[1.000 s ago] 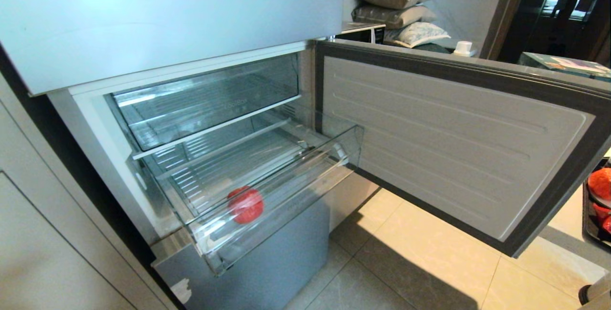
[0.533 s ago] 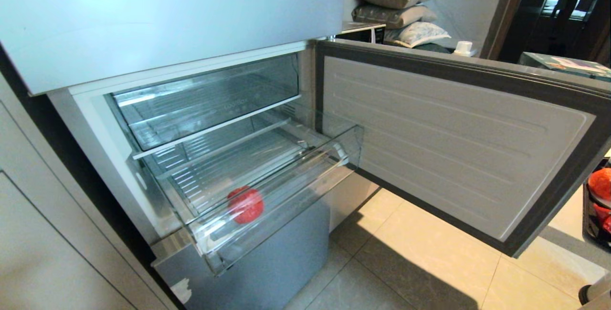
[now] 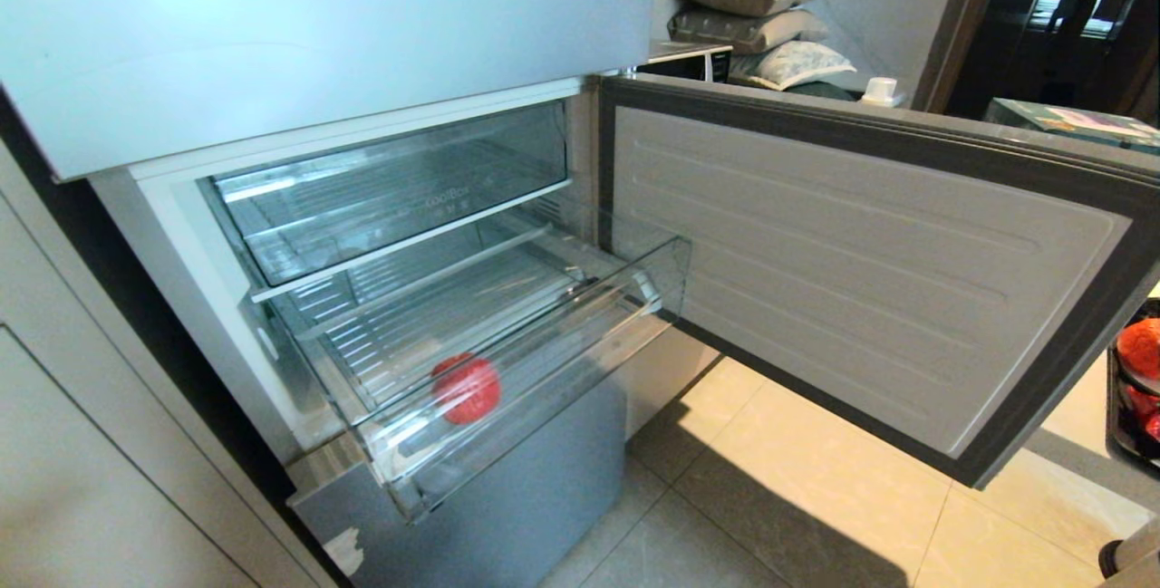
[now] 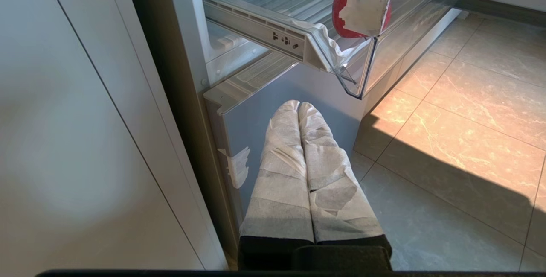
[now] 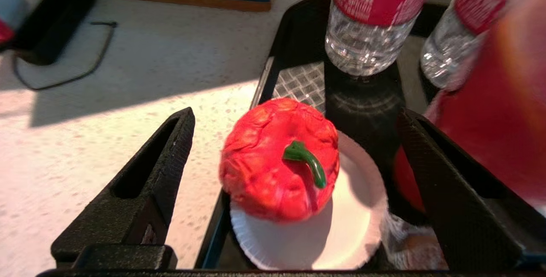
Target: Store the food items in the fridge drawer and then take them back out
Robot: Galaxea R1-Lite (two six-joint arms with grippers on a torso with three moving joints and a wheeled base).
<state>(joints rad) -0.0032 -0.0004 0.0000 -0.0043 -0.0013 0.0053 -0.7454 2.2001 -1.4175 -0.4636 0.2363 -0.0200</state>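
Over a black tray (image 5: 294,25), the right claw (image 5: 294,183) gapes wide around a red pepper (image 5: 279,159), untouched.

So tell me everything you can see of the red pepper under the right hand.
The red pepper is round, wrinkled and glossy, with a short curved green stem on top. It sits upright on a white paper plate, overhanging the plate's edge, inside a black tray. The right hand hangs open above it, fingers on either side, not touching. Two water bottles stand behind it.

Fridge drawer (image 3: 507,361) open-topped, tall front lip, bin (image 3: 399,189) overhanging its rear
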